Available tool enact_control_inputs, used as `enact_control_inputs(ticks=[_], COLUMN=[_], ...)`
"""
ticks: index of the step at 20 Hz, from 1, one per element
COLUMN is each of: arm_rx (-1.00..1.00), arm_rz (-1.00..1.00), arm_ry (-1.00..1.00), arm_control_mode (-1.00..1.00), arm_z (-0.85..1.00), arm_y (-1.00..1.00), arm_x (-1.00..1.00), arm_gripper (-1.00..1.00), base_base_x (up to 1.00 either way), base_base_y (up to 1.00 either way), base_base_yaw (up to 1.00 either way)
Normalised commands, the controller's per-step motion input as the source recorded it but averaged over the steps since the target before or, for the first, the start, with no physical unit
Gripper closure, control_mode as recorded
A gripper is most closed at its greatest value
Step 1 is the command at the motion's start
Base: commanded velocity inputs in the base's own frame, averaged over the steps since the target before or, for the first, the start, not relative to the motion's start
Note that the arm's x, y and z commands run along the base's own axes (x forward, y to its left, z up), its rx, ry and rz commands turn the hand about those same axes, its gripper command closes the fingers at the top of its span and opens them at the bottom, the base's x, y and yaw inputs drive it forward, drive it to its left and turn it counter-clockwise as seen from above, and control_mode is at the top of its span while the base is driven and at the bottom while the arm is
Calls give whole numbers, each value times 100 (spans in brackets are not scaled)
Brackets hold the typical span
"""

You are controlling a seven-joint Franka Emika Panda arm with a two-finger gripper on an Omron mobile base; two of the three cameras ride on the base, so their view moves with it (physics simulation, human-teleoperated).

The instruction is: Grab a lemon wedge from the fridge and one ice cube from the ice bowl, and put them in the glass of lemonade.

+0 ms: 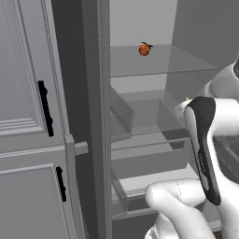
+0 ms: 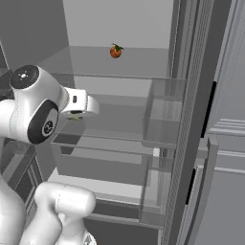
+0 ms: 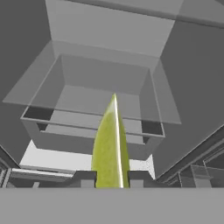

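The fridge [image 1: 140, 65] stands open, and my arm reaches in over its glass shelves [image 2: 110, 86]. My gripper [image 3: 111, 179] is shut on the lemon wedge [image 3: 109, 144], a yellow-green sliver standing up between the two dark fingertips [image 3: 85, 178]. The hand view looks down onto a clear drawer [image 3: 105, 96] under a glass shelf. In the right base view the hand [image 2: 79, 103] hangs above a middle shelf, with a trace of the wedge [image 2: 74, 116] beneath it. The ice bowl and the glass of lemonade are out of view.
An orange-red round fruit [image 1: 145, 49] with a dark stem sits on the upper shelf [image 2: 115, 51]. The open fridge door with clear bins [image 2: 162, 115] stands to the right, and grey panelled cabinets with black handles [image 1: 45, 108] are beyond it.
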Motion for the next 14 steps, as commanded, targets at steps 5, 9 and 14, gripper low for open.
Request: enact_control_inputs(ticks=[5,9,14], arm_rx=[-8,0,0], arm_rz=[2,0,0], arm_ry=[7,0,0], arm_control_mode=[-100,100,100], arm_z=[-85,0,0], arm_y=[25,0,0], arm_x=[-100,0,0], arm_gripper=[100,100,100], base_base_x=[0,-100,-100], base_base_y=[0,8,-33], base_base_yaw=[0,1,-1])
